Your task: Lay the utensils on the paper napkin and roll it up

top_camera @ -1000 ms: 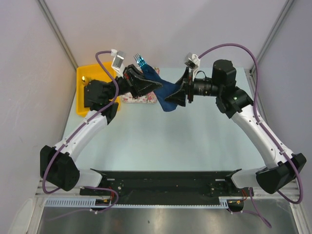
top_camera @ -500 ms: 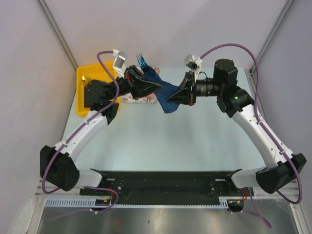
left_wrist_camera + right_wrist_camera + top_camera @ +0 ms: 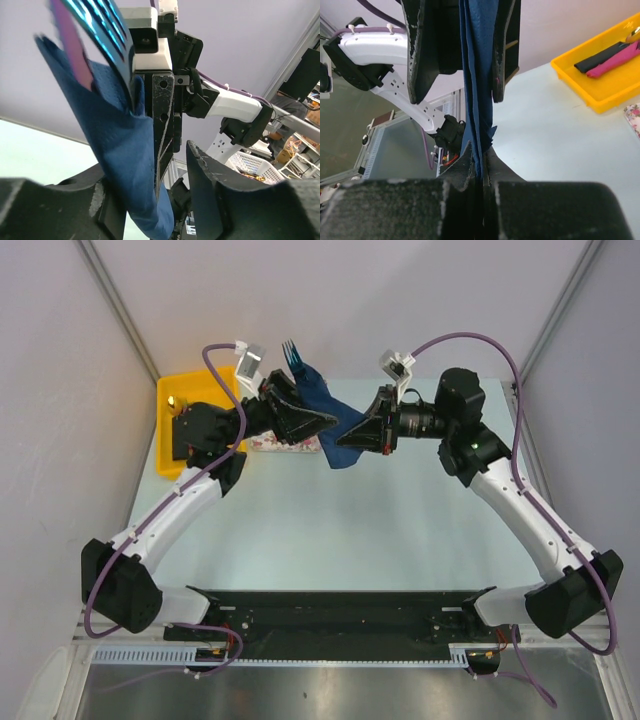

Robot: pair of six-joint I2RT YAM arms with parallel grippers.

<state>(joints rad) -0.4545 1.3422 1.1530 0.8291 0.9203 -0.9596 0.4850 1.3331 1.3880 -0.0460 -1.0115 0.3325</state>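
Over the table (image 3: 330,530), the right gripper (image 3: 480,159) is pinched tight on one end of the paper napkin (image 3: 475,100), which is held in the air between the two arms. The left gripper (image 3: 150,167) stands partly open around the napkin, and the cloth lies along one finger (image 3: 107,200). The utensils (image 3: 102,30) stick out of the napkin's top. Beyond lie a floral mat (image 3: 285,444) and a yellow tray (image 3: 172,400).

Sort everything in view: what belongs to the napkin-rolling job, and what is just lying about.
Job: navy napkin; blue-tined fork sticking out of it; right gripper pinching the napkin; left gripper open around it.
Lying about: yellow tray; black and pink rolled napkins in it; floral mat.
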